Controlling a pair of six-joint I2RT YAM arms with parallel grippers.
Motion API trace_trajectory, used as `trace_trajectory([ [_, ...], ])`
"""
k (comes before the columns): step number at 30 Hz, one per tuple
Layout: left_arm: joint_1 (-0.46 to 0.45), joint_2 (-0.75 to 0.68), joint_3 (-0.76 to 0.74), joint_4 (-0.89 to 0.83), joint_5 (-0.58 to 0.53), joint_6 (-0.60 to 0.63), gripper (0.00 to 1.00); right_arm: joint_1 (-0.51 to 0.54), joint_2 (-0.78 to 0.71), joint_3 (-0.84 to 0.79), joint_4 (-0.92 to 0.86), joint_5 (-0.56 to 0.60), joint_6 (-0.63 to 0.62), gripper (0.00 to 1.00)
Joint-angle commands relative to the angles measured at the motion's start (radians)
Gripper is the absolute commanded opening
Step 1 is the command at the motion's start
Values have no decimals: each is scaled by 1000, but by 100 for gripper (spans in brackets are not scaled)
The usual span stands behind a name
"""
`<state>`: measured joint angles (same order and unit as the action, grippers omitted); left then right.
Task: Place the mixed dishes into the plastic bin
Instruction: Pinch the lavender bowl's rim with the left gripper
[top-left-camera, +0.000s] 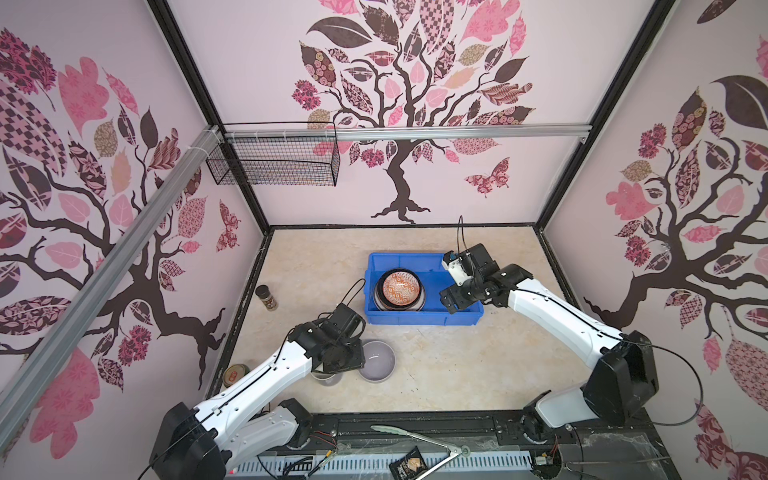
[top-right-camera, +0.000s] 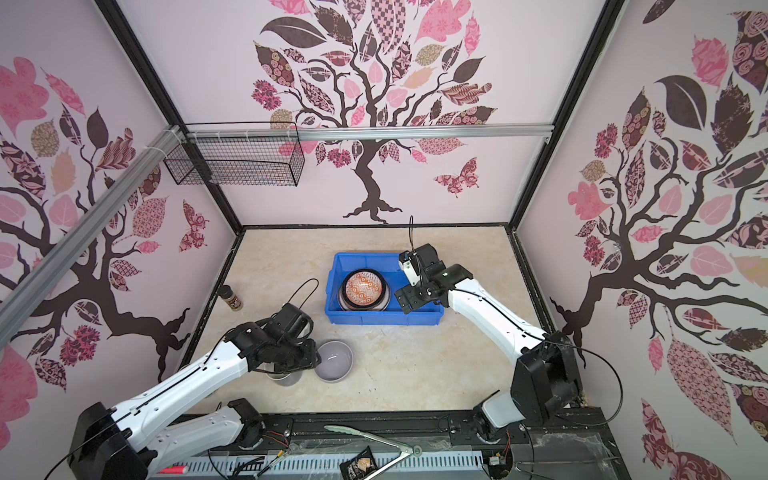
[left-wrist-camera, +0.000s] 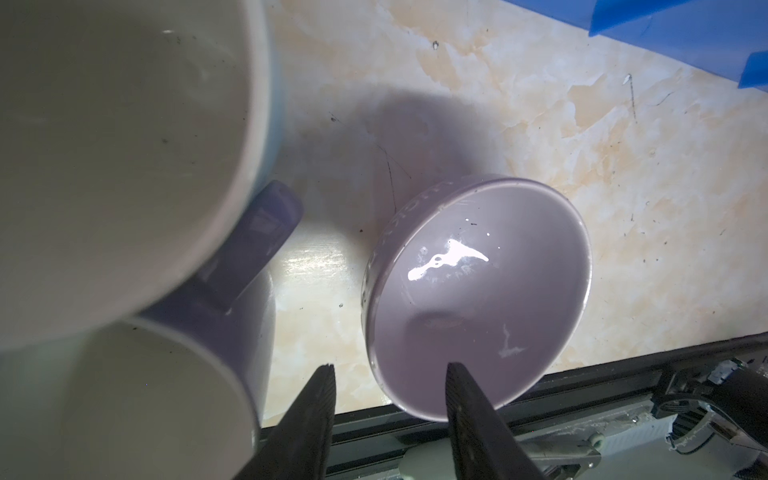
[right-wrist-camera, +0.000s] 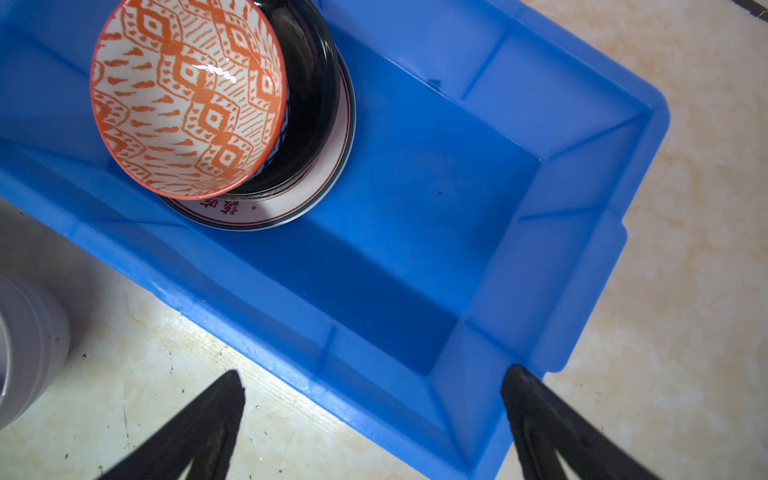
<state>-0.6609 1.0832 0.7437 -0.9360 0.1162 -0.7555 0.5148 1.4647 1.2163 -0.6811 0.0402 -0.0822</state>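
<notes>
Toward the back of the marble table (top-left-camera: 457, 365) you have the blue plastic bin (top-left-camera: 419, 319), the largest thing on it. At its left end sits a stack. A white plate with a dark-green rim (right-wrist-camera: 320, 195) lies at the bottom, a black dish (right-wrist-camera: 309, 104) rests on that, and the orange-patterned bowl (right-wrist-camera: 189, 99) stands upright on top.

Near the front left, outside the bin, a pale lilac bowl (left-wrist-camera: 478, 291) stands upright on the table. Just beside it are a cream-lined blue mug (left-wrist-camera: 124, 145) and a second mug (left-wrist-camera: 145, 395).

Your right gripper (right-wrist-camera: 374, 372) hangs over the bin's near right corner, jaws spread wide with nothing between them. Your left gripper (left-wrist-camera: 390, 368) hovers above the lilac bowl's edge, jaws about half apart and gripping nothing.

By the left wall stand a spice jar (top-left-camera: 266, 297) and a can (top-left-camera: 235, 372).
</notes>
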Motion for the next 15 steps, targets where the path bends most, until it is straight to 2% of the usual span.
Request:
trace_trajectory([
  [1,-2,48,-17,60,17,24,47,3,-38,3,-29,27,4,99],
  [8,-2,130,-17,98,9,34,47,3,-60,-18,-18,45,1,100],
  [12,-2,190,-9,118,11,53,42,1,-77,-37,-10,49,-1,100],
  [15,-2,234,2,127,11,69,34,1,-90,-50,-7,53,-2,99],
])
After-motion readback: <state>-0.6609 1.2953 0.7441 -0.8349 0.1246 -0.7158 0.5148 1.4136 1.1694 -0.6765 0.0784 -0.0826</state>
